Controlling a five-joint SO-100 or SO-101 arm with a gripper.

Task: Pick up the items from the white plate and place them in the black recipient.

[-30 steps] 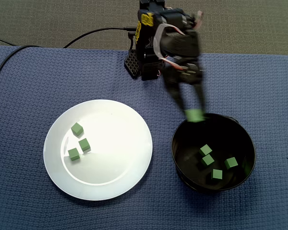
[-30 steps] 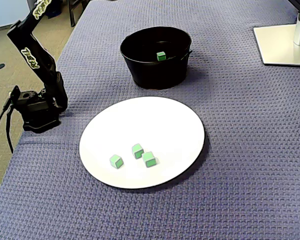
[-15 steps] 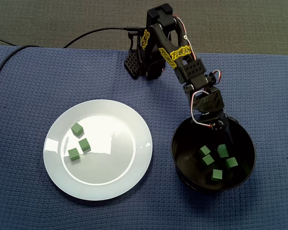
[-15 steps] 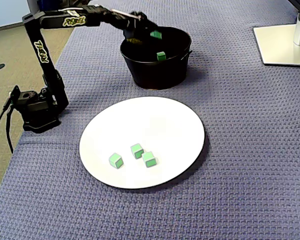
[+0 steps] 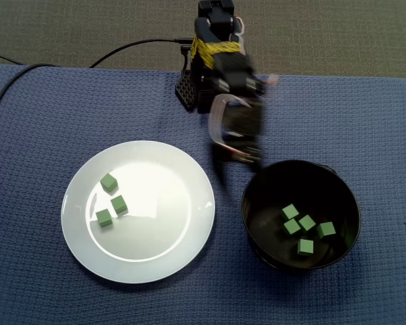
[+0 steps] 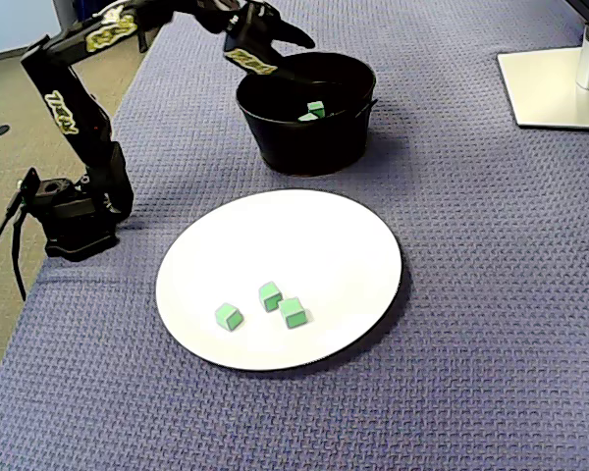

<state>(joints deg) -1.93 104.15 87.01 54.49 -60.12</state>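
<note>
Three green cubes (image 5: 108,181) were seen on the white plate (image 5: 162,250), well apart from the gripper (image 6: 293,54) (parted, nothing held) poised by the black bowl (image 6: 304,137), where other cubes (image 5: 305,247) were found.

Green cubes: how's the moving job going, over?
Gripper empty, near round black bowl rim, jaws too blurred to read. Three small green cubes on round white plate, five in bowl. Nothing between gripper and plate.
</note>
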